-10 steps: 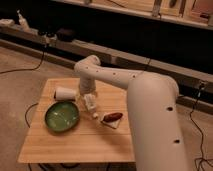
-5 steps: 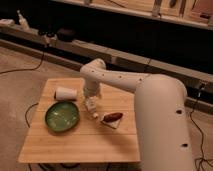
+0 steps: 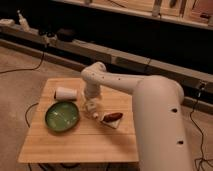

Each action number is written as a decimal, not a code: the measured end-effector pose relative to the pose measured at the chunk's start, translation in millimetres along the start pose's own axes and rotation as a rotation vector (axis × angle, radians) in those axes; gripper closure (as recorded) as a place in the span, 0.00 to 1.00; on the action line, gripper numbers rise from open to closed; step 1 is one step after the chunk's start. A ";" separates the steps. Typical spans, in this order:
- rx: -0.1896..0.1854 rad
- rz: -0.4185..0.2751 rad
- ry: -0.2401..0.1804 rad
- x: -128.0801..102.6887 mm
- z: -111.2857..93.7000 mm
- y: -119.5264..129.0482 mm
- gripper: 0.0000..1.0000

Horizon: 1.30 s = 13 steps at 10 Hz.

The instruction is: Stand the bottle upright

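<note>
The bottle [image 3: 92,111], small and whitish, lies on its side near the middle of the wooden table [image 3: 75,144], its narrow end pointing toward the front right. My gripper [image 3: 90,103] hangs straight down from the white arm, directly over the bottle's thicker end and close to it. The jaws stand open, and I cannot make out any grip on the bottle. The arm's big white body fills the right side of the view and hides the table's right edge.
A green plate [image 3: 62,116] sits at the table's left front. A white cup [image 3: 65,93] lies on its side behind it. A reddish item on a white wrapper [image 3: 112,117] lies just right of the bottle. Dark shelving and floor cables run behind the table.
The arm has swung a little to the right and settled lower over the bottle. The objects on the table have not moved.
</note>
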 end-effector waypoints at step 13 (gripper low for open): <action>-0.057 0.044 -0.042 16.1 16.8 0.9 0.59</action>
